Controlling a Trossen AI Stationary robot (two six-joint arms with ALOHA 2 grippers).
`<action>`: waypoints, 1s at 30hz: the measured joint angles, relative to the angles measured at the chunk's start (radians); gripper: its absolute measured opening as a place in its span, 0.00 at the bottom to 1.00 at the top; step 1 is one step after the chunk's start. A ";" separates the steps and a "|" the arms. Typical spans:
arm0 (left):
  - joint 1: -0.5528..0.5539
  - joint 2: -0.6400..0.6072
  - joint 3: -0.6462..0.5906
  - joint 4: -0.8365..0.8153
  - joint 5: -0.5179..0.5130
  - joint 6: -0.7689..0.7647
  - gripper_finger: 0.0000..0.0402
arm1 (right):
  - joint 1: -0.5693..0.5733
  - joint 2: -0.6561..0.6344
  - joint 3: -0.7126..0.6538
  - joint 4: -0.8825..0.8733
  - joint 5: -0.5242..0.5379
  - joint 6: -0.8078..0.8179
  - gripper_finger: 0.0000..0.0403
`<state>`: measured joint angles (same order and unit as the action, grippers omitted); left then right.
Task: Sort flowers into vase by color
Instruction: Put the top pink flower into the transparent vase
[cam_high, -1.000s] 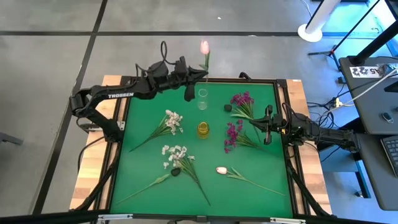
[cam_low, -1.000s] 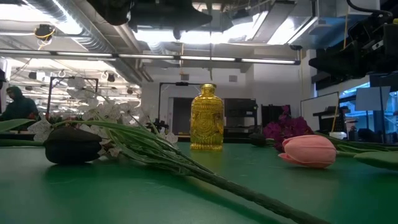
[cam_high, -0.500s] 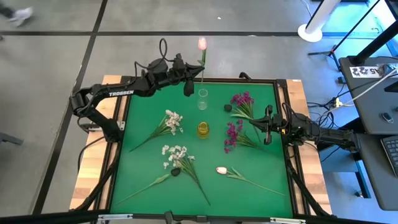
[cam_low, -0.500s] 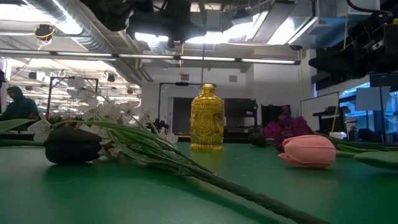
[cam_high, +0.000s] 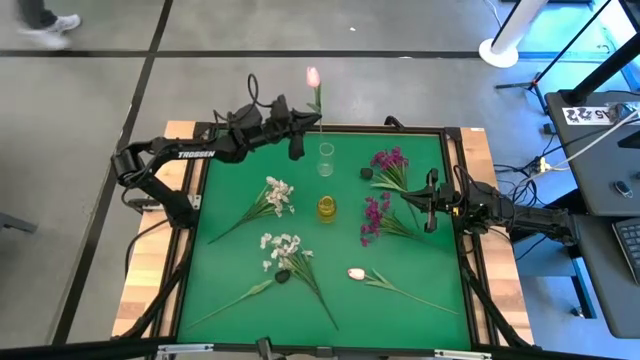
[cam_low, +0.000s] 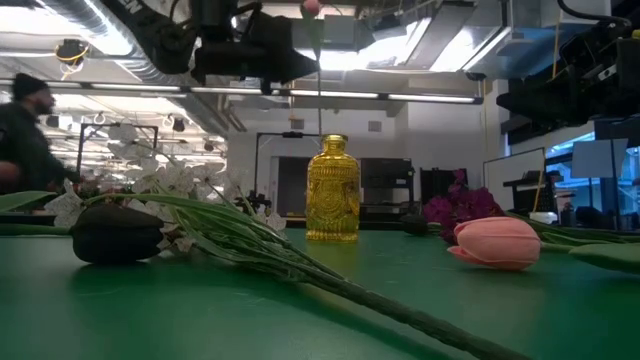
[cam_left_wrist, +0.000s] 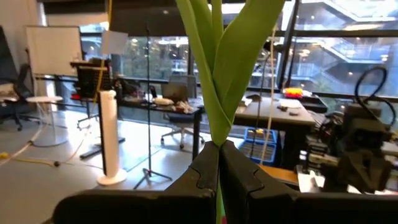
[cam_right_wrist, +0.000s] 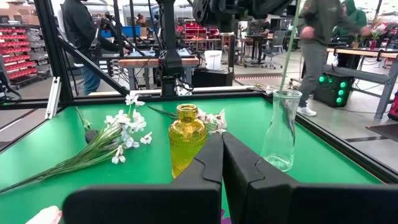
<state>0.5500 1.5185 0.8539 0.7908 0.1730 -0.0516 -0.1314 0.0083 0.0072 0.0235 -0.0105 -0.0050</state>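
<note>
My left gripper (cam_high: 297, 132) is at the table's far edge, shut on a pale pink tulip (cam_high: 312, 76) that stands bud up beside the clear glass vase (cam_high: 326, 158). Its stem (cam_right_wrist: 289, 50) runs down toward that vase's mouth. The yellow vase (cam_high: 327, 208) stands mid-table. Two white sprays (cam_high: 276, 194) (cam_high: 284, 250), two magenta clusters (cam_high: 390, 162) (cam_high: 375, 215) and a second pink tulip (cam_high: 357, 273) lie flat on the green mat. My right gripper (cam_high: 432, 203) waits shut above the magenta stems near the right edge. My left gripper pinches the tulip's green stem (cam_left_wrist: 217, 138) between its two fingers, just below where the long leaves (cam_left_wrist: 236, 56) part. The fingers come level from the table's left, across the stem. The tulip is lifted clear and upright, with its lower stem hanging below the fingers over the clear vase.
A small dark tulip head (cam_high: 366, 173) lies by the far magenta cluster and another (cam_high: 283, 276) by the near white spray. A black frame (cam_high: 455, 180) rims the mat. People move in the room beyond (cam_low: 25, 125).
My left gripper has moved a little toward the table's left, staying shut on the tulip. The bud has shifted left with it. In the low view the gripper and bud have come down into the picture.
</note>
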 joint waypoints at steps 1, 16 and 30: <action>-0.002 0.000 -0.004 0.002 0.009 -0.003 0.00 | 0.000 0.000 0.000 0.000 0.000 0.000 0.00; -0.008 0.081 -0.004 0.015 0.021 0.009 0.00 | 0.000 0.000 0.000 0.000 0.000 0.000 0.00; -0.007 0.179 -0.004 0.100 0.022 0.005 0.02 | 0.000 0.000 0.000 0.000 0.000 0.000 0.00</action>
<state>0.5427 1.6970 0.8497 0.8906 0.1955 -0.0468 -0.1314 0.0084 0.0071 0.0235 -0.0109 -0.0048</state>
